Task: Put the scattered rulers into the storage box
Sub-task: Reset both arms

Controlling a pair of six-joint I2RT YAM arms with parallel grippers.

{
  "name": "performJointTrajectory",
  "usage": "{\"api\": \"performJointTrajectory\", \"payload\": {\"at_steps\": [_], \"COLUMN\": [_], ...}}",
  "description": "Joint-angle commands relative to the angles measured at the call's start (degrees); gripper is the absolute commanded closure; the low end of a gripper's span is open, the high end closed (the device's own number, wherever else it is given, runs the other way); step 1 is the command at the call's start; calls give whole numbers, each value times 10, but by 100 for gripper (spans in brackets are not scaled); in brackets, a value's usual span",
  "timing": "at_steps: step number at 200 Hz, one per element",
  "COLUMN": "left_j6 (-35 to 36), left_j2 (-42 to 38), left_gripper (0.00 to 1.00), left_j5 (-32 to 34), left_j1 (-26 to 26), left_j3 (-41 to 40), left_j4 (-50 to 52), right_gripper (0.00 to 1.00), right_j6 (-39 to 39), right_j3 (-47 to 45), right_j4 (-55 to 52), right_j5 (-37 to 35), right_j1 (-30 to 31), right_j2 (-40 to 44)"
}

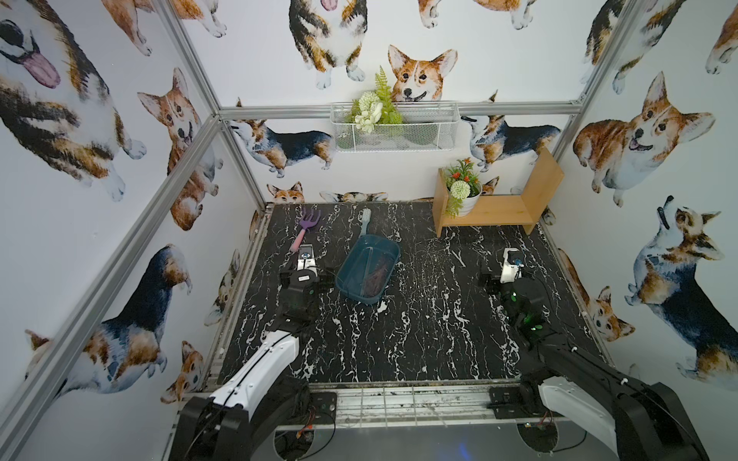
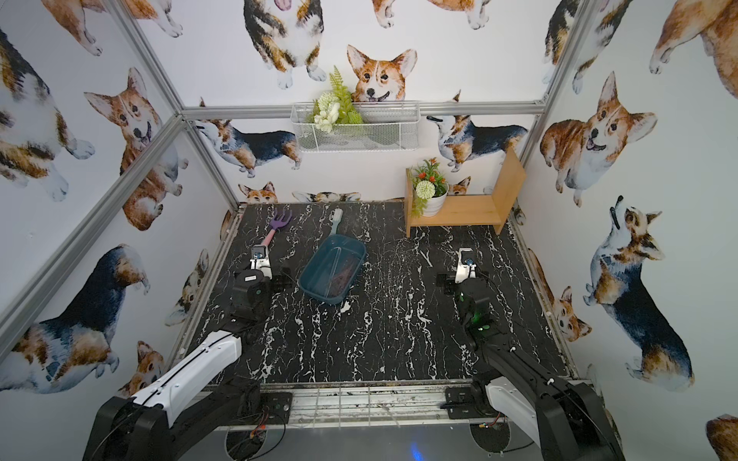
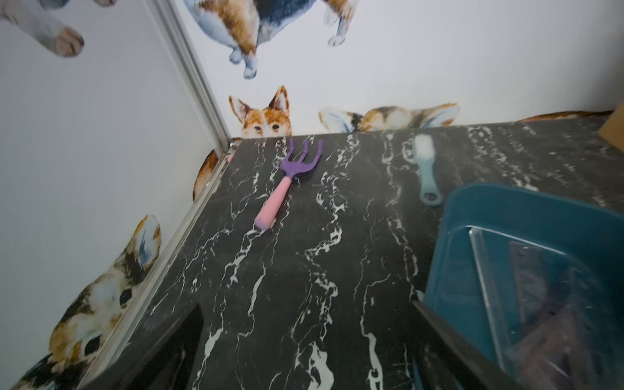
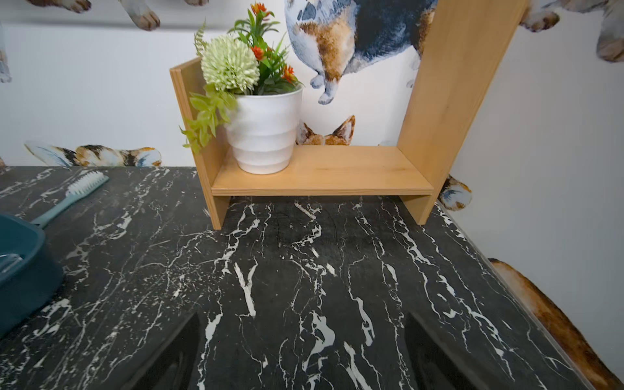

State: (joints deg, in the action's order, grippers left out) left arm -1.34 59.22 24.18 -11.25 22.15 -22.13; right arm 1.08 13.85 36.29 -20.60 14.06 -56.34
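Observation:
The storage box (image 1: 348, 266) (image 2: 315, 266), a shallow teal tub, stands left of the table's middle. Two rulers lie lengthwise inside it: a clear one (image 1: 366, 273) (image 2: 334, 272) and a reddish-purple one (image 1: 379, 275) (image 2: 346, 274). The left wrist view shows the box (image 3: 506, 204) close by, with the clear ruler (image 3: 486, 280) and the tinted one (image 3: 540, 290) in it. My left gripper (image 1: 306, 268) (image 3: 310, 354) hovers just left of the box, open and empty. My right gripper (image 1: 509, 271) (image 4: 304, 354) is far to the box's right, open over bare marble. One corner of the box (image 4: 23, 270) shows in the right wrist view.
A purple-and-pink toy rake (image 1: 305, 229) (image 3: 287, 182) lies beyond the left gripper. A pale green brush (image 1: 365, 221) (image 4: 71, 196) lies behind the box. At the back right a wooden shelf (image 1: 499, 209) carries a potted plant (image 1: 463, 195). A white wire basket (image 1: 395, 129) hangs on the back wall.

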Motion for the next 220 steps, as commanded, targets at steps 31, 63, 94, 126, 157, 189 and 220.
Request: {"api": "performJointTrajectory", "payload": {"at_steps": [31, 63, 94, 126, 157, 189, 220], "left_j6": [-15, 9, 21, 21, 12, -3, 0], "left_j2": [110, 185, 264, 304, 309, 306, 304], "left_gripper": [0, 1, 1, 1, 0, 0, 0], "left_j5": [30, -22, -44, -50, -70, -98, -95], "left_j1": [35, 44, 51, 52, 69, 87, 86], "left_j3": [-85, -97, -99, -106, -79, -75, -79], "left_j4": [-282, -399, -499, -535, -498, -482, -488], "right_gripper": [0, 0, 0, 0, 0, 0, 0], "right_j6": [-20, -33, -48, -35, -28, -1, 2], "right_j3": [-62, -79, -90, -98, -112, -68, -65], "right_j4": [218, 317, 415, 409, 489, 395, 384], "right_j5": [1, 8, 10, 61, 112, 111, 114], "right_j1": [-34, -48, -54, -76, -99, -120, -123], "right_j2": [-88, -158, -229, -221, -280, -274, -270]}}
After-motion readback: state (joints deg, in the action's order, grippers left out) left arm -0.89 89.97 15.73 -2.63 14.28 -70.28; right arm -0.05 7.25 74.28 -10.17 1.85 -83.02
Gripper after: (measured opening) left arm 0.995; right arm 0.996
